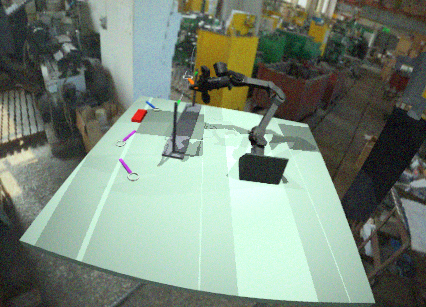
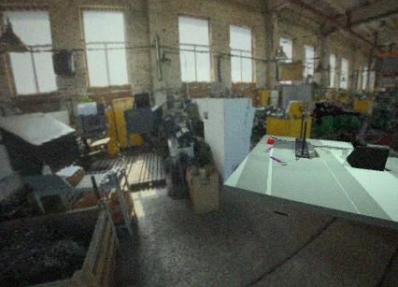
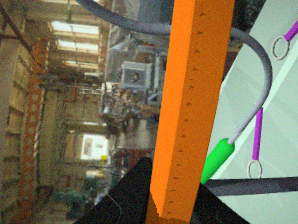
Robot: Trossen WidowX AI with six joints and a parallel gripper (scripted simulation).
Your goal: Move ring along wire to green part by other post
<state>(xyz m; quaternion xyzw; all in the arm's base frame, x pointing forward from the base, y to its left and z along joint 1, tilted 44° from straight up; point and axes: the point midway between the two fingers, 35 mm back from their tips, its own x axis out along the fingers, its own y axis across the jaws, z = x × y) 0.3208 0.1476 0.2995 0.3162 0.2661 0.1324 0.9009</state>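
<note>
My gripper (image 1: 195, 83) (image 3: 156, 168) is shut on the orange handle (image 1: 190, 81) (image 3: 192, 100), high above the table beside the far post. In the wrist view the handle runs up out of the frame, and its ring is not visible there; in the top and exterior views the ring is too small to tell whether the wire is through it. The grey wire (image 3: 268, 75) curves behind the handle to a green part (image 3: 218, 157) at a dark post (image 3: 255, 186). In the top view the near post (image 1: 175, 129) has a green part (image 1: 179, 102) by its top; another green part (image 1: 196, 74) shows beside the gripper.
Two purple-handled rings (image 1: 125, 166) (image 1: 129, 135) lie left of the posts. A red block (image 1: 139, 116) (image 2: 270, 141) and a blue-handled piece (image 1: 151, 105) lie at the far left. A black box (image 1: 263, 168) (image 2: 368, 157) stands by the arm's base.
</note>
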